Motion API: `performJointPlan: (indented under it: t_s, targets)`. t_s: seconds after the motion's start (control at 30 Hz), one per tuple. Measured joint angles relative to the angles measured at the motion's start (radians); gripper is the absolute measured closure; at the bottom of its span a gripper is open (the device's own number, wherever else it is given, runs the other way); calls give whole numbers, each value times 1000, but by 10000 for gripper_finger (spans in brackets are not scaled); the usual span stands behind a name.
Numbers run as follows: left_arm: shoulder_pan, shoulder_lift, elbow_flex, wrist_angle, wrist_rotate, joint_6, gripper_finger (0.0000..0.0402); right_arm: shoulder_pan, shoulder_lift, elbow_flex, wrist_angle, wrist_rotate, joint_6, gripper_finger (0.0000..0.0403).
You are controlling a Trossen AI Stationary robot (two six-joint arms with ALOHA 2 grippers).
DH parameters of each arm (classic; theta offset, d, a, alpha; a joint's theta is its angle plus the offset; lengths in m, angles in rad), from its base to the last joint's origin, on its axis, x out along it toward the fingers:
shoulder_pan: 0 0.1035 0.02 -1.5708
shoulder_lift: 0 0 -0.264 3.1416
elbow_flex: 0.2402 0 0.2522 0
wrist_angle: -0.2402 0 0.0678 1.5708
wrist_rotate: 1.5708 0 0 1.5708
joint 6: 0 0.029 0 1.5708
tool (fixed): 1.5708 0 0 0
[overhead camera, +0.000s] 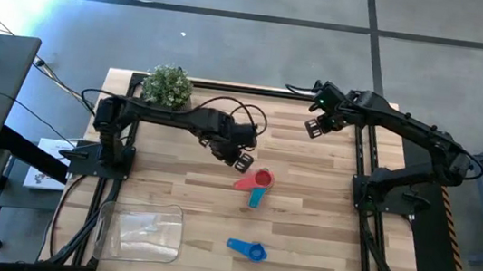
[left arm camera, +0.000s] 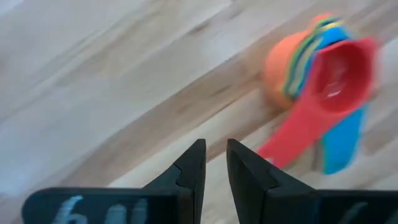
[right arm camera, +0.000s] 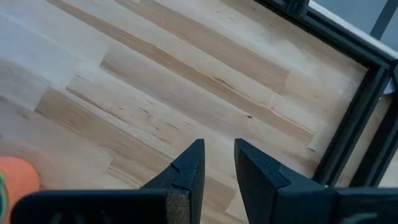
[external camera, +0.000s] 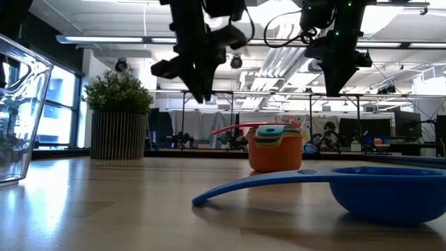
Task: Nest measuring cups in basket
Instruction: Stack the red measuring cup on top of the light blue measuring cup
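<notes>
A nested stack of measuring cups (overhead camera: 259,185) stands on its base mid-table: orange outside, coloured rims within, red on top (left arm camera: 317,68), seen also in the low view (external camera: 275,150). A single blue cup (overhead camera: 251,250) lies nearer the near edge (external camera: 376,192). The clear basket (overhead camera: 139,232) sits at the near left (external camera: 17,118). My left gripper (overhead camera: 240,160) hovers just left of the stack, narrowly open and holding nothing (left arm camera: 216,155). My right gripper (overhead camera: 315,126) hangs over the far right of the table, narrowly open and holding nothing (right arm camera: 219,155).
A potted green plant (overhead camera: 167,84) stands at the far left edge (external camera: 118,118). Black frame rails run along the table's right side (right arm camera: 348,143). Bare wood lies between the stack and the basket, and right of the blue cup.
</notes>
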Motion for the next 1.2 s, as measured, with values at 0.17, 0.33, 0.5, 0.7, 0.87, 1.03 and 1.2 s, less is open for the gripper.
performJointPlan:
  t_s: [0.17,0.33,0.5,0.7,0.87,1.03,1.2]
  targets:
    - [-14,38,0,-10,2,69,346,0,0,0,0,-17,49,324]
    - [-18,67,0,12,1,89,346,0,0,0,0,-17,82,324]
    - [-18,92,-1,30,-2,104,346,0,0,0,-1,-18,86,324]
    - [-23,128,-1,71,6,122,348,0,0,0,-1,-19,86,324]
    - [-30,143,-1,115,7,122,348,0,0,0,0,-19,86,324]
    - [-38,148,-1,126,9,122,348,0,0,0,0,-19,86,324]
    - [-55,149,-1,148,10,121,348,0,0,0,1,-19,87,324]
